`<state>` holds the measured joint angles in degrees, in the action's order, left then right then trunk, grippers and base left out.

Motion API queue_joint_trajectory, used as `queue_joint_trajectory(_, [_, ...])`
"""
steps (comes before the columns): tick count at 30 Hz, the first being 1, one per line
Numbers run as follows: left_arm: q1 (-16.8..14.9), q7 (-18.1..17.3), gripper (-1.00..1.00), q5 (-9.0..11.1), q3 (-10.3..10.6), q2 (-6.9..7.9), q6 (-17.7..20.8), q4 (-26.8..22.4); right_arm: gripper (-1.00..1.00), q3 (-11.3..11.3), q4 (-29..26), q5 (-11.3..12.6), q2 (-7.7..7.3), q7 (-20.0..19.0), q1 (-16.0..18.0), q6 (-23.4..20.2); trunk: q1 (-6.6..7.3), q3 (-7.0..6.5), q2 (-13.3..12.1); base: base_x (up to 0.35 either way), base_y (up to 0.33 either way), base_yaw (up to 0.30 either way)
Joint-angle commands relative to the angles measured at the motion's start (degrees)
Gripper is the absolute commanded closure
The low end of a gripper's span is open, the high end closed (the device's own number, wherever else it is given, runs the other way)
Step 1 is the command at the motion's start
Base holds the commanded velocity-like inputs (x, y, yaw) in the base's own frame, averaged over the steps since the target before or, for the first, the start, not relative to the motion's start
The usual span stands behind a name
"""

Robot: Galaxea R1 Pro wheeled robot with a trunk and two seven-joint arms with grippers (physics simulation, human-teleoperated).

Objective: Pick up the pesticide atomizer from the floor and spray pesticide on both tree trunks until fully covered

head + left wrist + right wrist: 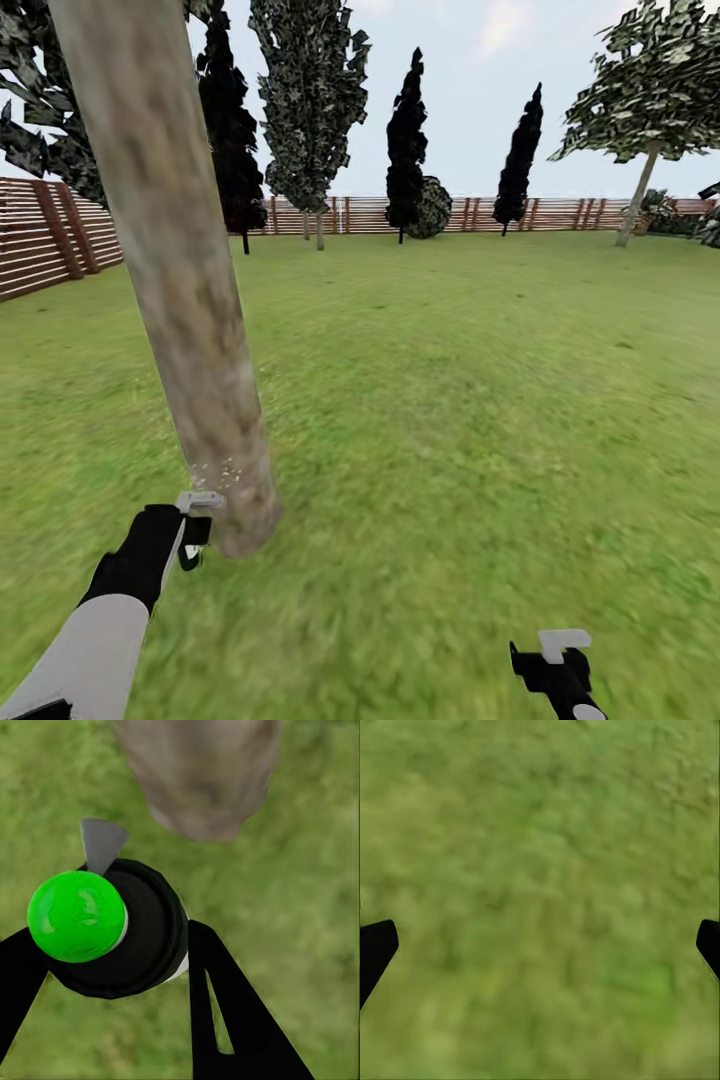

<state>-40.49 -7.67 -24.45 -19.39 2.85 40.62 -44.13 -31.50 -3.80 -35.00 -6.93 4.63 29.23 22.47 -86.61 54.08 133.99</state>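
Holding the atomizer [146, 937] in the left gripper [112, 971], with the two black fingers [225, 1012] closing on either side of its round black body, and leaving the green ball [75, 916] and the grey nozzle [101, 844] clear of the grip. Aiming that nozzle at the foot of the near tree trunk [180, 280], just beside it, with a small cloud of white pesticide [225, 470] specks showing against the bark low down. Judging the atomizer to be light, rigid and smooth-sided, so probably prone to turning or slipping in a loose pinch; taking it across the widest part of the body, as here, and keeping the nozzle unobstructed, seeming the safest hold. Judging the trunk to be stiff, rough and far wider than the gripper, with most of its bark bare of specks, so likely calling for spraying higher up and from more than one side. Carrying nothing in the right gripper [560, 665], with its fingers spread wide apart over the grass. Standing on a flat green lawn [450, 400], apparently soft but even, with open room for circling the trunk. Looking across to the brown slatted fence [40, 235], the dark conifers [405, 140] along it, and the second tree [660, 90], well apart at the far right.
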Motion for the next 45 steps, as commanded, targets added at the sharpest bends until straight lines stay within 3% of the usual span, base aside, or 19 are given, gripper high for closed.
queue_joint_trajectory(1, [-0.07,-0.57,1.0,-0.53,-0.24,0.62,0.33,-0.43,-1.0,-0.32,0.1,-0.62,-0.01,0.29,0.04,0.2,-0.01,0.06,0.02,0.24,-0.185,0.277])
queue_joint_trajectory(3, [0.24,-0.64,1.0,-0.42,-0.33,2.13,0.39,-1.44,-1.0,-0.32,0.1,-0.62,-0.01,0.29,0.04,0.2,-0.01,0.06,0.02,0.138,-0.194,0.268])
queue_joint_trajectory(5, [0.45,-0.67,1.0,-0.4,-0.16,2.59,0.42,-2.13,-1.0,-0.32,0.16,-0.65,0.02,0.29,0.04,0.2,-0.01,0.06,0.02,-0.144,-0.211,0.252])
queue_joint_trajectory(8, [-0.08,-0.62,1.0,-0.42,0.86,1.36,0.49,-2.31,-1.0,-0.32,0.16,-0.64,0.04,0.28,0.04,0.2,-0.01,0.06,0.02,-0.226,-0.205,0.247])
queue_joint_trajectory(10, [-2.32,-0.56,1.0,-0.48,3.81,-0.6,2.71,-2.34,-1.0,-0.32,0.18,-0.64,0.03,0.28,0.04,0.2,-0.01,0.06,0.02,-0.207,-0.159,0.142])
queue_joint_trajectory(13, [-6.42,-0.69,1.0,-0.53,4.89,-0.03,7.05,-2.01,-1.0,-0.32,0.12,-0.63,-0.01,0.28,0.04,0.2,-0.01,0.06,0.02,-0.047,-0.036,0.024])
queue_joint_trajectory(14, [-8.99,-0.77,1.0,-0.53,4.97,1.26,7.79,-1.5,-1.0,-0.32,0.12,-0.62,-0.01,0.27,0.04,0.2,-0.01,0.06,0.02,-0.007,-0.005,0.003])
queue_joint_trajectory(17, [-10.84,-1.06,1.0,-0.33,5.05,6.56,8.18,-0.56,-1.0,-0.32,0.11,-0.62,-0.01,0.29,0.04,0.2,-0.01,0.06,0.02,-0.002,-0.001,0.001])
queue_joint_trajectory(19, [-10.64,-2.75,1.0,-0.43,5.3,8.19,8.16,-0.63,-1.0,-0.32,0.11,-0.62,-0.01,0.23,0.04,0.2,-0.01,0.06,0.02,0.0,0.0,0.0])
queue_joint_trajectory(22, [-11.01,-5.06,1.0,-0.42,5.76,7.29,8.84,-0.91,-1.0,-0.32,0.11,-0.61,-0.01,0.22,0.04,0.2,-0.01,0.06,0.02,0.0,0.0,0.0])
queue_joint_trajectory(23, [-11.21,-5.61,1.0,-0.42,6.98,6.39,10.09,-0.93,-1.0,-0.32,0.11,-0.6,-0.01,0.23,0.04,0.2,-0.01,0.06,0.02,0.0,0.0,0.0])
queue_joint_trajectory(24, [-11.39,-6.14,1.0,-0.39,10.41,4.92,13.36,-0.95,-1.0,-0.32,0.11,-0.6,-0.01,0.21,0.04,0.2,-0.01,0.06,0.02,0.0,0.0,0.0])
queue_joint_trajectory(27, [-11.67,-7.0,1.0,-0.36,12.79,5.22,15.15,-0.96,-1.0,-0.32,0.1,-0.66,-0.15,0.22,0.04,0.2,-0.01,0.06,0.02,0.0,0.0,0.0])
queue_joint_trajectory(38, [-11.34,-7.8,1.0,-0.73,13.05,5.7,15.36,-1.04,-1.0,-0.32,0.1,-0.69,-0.09,0.21,0.04,0.2,-0.01,0.06,0.02,0.211,0.008,0.009])
queue_joint_trajectory(42, [-12.2,-9.06,1.0,-0.46,12.73,7.75,16.27,-4.47,-1.0,-0.32,0.11,-0.69,0.05,0.27,0.04,0.2,-0.01,0.06,0.02,0.034,0.005,0.246])
queue_joint_trajectory(45, [-13.19,-10.06,1.0,-0.78,13.06,8.18,17.36,-6.5,-1.0,-0.32,0.11,-0.68,0.01,0.22,0.04,0.2,-0.01,0.06,0.02,0.003,0.0,0.112])
